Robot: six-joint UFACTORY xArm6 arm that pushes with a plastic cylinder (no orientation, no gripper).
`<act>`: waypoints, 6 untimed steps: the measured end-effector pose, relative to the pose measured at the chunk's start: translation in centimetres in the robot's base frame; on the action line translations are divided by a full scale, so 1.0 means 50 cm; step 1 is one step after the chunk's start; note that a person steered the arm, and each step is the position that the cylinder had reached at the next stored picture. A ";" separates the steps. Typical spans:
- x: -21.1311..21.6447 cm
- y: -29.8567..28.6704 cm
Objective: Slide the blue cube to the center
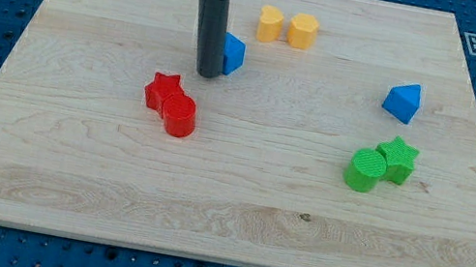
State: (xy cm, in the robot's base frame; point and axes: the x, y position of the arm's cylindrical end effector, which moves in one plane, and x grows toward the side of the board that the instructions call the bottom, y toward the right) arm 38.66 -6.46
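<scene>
A blue cube lies on the wooden board at the upper middle, partly hidden behind my rod. My tip rests on the board right against the cube's left side, at its lower left. A second blue block, wedge-like in shape, lies at the view's right.
Two yellow blocks sit side by side above and right of the cube. A red star and a red cylinder touch each other below left of my tip. A green cylinder and a green star lie at lower right.
</scene>
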 end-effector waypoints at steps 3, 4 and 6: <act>-0.050 -0.009; -0.036 0.059; -0.036 0.193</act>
